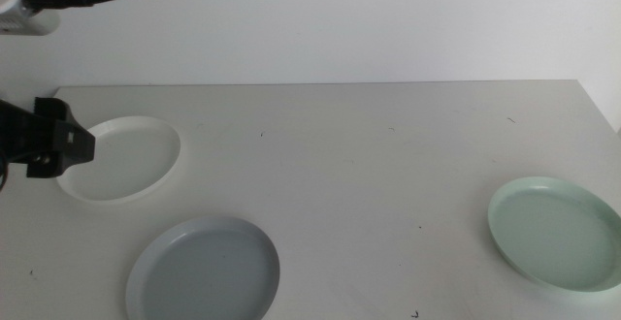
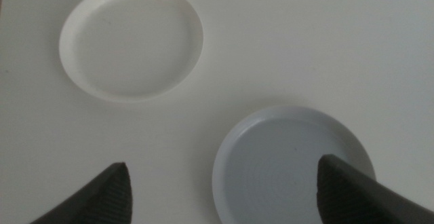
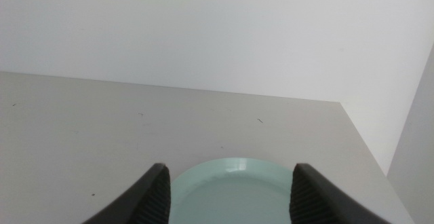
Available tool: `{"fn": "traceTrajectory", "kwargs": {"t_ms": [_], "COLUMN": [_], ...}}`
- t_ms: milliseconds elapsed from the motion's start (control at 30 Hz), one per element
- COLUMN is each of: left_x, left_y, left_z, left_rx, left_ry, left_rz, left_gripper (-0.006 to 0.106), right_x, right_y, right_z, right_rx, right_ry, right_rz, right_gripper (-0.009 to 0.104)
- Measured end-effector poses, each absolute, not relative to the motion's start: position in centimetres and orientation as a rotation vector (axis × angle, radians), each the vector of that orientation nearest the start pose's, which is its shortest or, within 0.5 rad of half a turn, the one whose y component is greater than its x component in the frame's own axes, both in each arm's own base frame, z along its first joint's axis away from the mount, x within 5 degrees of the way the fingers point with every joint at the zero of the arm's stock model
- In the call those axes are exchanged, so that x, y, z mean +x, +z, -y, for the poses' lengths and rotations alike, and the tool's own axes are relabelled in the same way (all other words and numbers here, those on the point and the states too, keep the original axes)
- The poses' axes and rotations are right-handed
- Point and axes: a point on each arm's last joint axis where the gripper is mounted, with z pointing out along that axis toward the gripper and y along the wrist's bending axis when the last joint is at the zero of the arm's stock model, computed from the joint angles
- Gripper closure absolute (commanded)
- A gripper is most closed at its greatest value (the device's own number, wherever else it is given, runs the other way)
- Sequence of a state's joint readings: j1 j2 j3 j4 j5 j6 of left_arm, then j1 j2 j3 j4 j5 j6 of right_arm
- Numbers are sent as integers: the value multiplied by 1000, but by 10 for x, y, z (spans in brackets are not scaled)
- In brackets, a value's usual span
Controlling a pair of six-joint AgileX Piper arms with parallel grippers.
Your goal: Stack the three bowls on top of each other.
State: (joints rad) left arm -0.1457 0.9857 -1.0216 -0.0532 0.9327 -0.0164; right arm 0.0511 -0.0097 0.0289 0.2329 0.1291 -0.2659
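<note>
Plain white table (image 1: 369, 165), nothing stacked yet: all 3 bowls are laid out apart, white bowl (image 1: 124, 158) upper left, grey-blue bowl (image 1: 203, 271) lower left, mint bowl (image 1: 555, 233) lower right. Left gripper (image 2: 224, 190) is hung wide open above the grey-blue one; right gripper (image 3: 230, 190) is parked part open short of the mint.

My feeds bright, evenly lit, slightly washed out. Shadows faint: thin soft one under grey-blue bowl (image 1: 203, 270) rim. White bowl (image 1: 121, 158) low contrast against table (image 1: 369, 165), edge hard for me to trace. No glare. Left pincer (image 2: 224, 190) jaws soft, out of focus; right pincer (image 3: 230, 193) jaws likewise blurred.
</note>
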Motion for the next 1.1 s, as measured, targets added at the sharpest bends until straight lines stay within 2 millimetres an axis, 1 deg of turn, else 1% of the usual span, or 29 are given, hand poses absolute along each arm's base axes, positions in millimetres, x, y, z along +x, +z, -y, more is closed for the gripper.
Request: {"fn": "traceTrajectory", "kwargs": {"t_ms": [100, 233, 367, 733, 833, 933, 967, 1033, 1100], "left_x": [193, 201, 206, 209, 210, 215, 217, 222, 228], "left_y": [362, 353, 349, 350, 348, 338, 332, 318, 299], "left_z": [33, 34, 35, 35, 35, 36, 36, 37, 39], "left_rx": [143, 149, 148, 148, 148, 150, 151, 151, 144], "left_ry": [-139, -135, -133, -130, -129, -125, -122, -124, -138], "left_rz": [-2466, -2533, -2552, -2530, -2544, -2594, -2622, -2679, -2747], "left_gripper": [-5, -5, -5, -5, -5, -5, -5, -5, -5], "right_x": [57, 57, 57, 57, 57, 57, 57, 57, 57], "right_y": [193, 193, 193, 193, 193, 193, 193, 193, 193], "right_z": [-6, -6, -6, -6, -6, -6, -6, -6, -6], "right_rx": [-93, -93, -93, -93, -93, -93, -93, -93, -93], "right_ry": [37, 37, 37, 37, 37, 37, 37, 37, 37], "right_rz": [-1626, -1626, -1626, -1626, -1626, -1626, -1626, -1626, -1626], "right_gripper": [49, 49, 49, 49, 49, 49, 49, 49, 49]}}
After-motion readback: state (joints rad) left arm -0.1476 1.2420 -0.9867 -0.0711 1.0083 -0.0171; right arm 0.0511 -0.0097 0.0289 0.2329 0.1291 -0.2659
